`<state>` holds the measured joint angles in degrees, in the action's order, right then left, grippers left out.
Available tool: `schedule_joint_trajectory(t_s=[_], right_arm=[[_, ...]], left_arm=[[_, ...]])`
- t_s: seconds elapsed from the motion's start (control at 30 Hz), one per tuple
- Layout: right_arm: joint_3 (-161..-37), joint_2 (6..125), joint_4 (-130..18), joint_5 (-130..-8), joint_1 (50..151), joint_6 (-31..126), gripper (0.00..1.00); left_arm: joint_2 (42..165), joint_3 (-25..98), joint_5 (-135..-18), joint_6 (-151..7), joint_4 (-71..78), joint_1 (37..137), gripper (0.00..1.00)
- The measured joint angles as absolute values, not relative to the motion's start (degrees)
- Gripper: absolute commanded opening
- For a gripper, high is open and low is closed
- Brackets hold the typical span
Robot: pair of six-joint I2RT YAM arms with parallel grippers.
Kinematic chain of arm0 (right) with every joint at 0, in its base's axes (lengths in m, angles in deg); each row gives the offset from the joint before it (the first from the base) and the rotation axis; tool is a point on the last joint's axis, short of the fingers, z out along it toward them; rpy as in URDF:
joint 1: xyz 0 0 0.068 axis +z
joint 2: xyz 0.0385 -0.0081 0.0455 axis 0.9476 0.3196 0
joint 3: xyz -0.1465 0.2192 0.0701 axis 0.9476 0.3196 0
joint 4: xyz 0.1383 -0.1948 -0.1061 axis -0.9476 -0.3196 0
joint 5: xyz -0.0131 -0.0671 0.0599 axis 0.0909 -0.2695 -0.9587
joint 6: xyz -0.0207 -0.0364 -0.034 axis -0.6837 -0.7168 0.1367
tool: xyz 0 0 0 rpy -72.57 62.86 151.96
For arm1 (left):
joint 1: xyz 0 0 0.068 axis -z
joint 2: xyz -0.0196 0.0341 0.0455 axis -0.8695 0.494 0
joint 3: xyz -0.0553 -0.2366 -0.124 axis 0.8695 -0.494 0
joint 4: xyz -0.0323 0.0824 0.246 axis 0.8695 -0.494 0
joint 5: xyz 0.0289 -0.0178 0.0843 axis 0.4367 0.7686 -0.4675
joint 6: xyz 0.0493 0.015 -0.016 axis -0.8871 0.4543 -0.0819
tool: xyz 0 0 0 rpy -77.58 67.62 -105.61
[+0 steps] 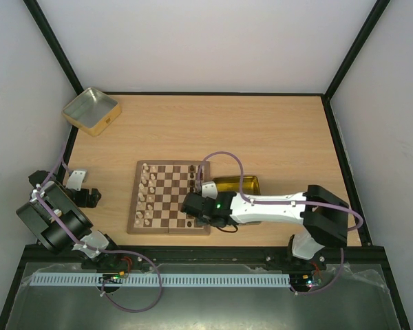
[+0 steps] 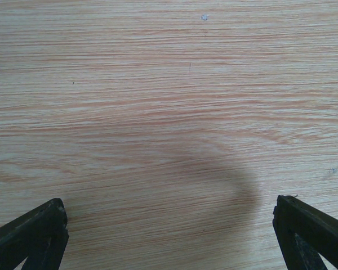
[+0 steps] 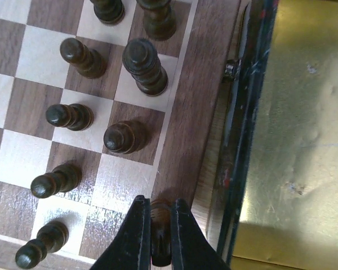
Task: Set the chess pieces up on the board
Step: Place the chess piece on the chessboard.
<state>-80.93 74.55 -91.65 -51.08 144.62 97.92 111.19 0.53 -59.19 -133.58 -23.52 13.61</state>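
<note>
The board lies mid-table, with pale chess pieces along its left side and dark chess pieces along its right. My right gripper hovers over the board's near right corner. In the right wrist view it is shut on a dark brown piece above the board's brown rim, beside an unoccupied light square. Several dark pieces stand on the squares beyond. My left gripper is open over bare table, far left of the board.
A yellow-gold tin sits against the board's right edge; its floor fills the right of the right wrist view. A golden square tin stands at the back left. Black frame rails border the table.
</note>
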Motion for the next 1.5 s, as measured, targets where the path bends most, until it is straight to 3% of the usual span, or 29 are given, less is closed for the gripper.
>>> schedule_joint_trajectory(t_s=[0.7, 1.1, 1.27, 1.5], right_arm=[[-84.71, 79.51, -88.86, -53.05, 144.83, 97.4, 0.03], [-85.21, 80.51, -88.29, -53.79, 144.83, 96.81, 0.24], [-86.83, 80.47, -88.53, -53.14, 144.83, 96.65, 0.42], [-89.23, 77.8, -92.11, -50.06, 144.81, 96.63, 0.44]], left_arm=[[111.19, 0.53, -59.19, -133.58, -23.54, 13.61, 0.99], [111.19, 0.53, -59.19, -133.6, -23.52, 13.61, 0.99], [111.19, 0.53, -59.19, -133.6, -23.52, 13.61, 0.99], [111.52, 0.59, -59.17, -133.56, -23.52, 13.61, 0.99]])
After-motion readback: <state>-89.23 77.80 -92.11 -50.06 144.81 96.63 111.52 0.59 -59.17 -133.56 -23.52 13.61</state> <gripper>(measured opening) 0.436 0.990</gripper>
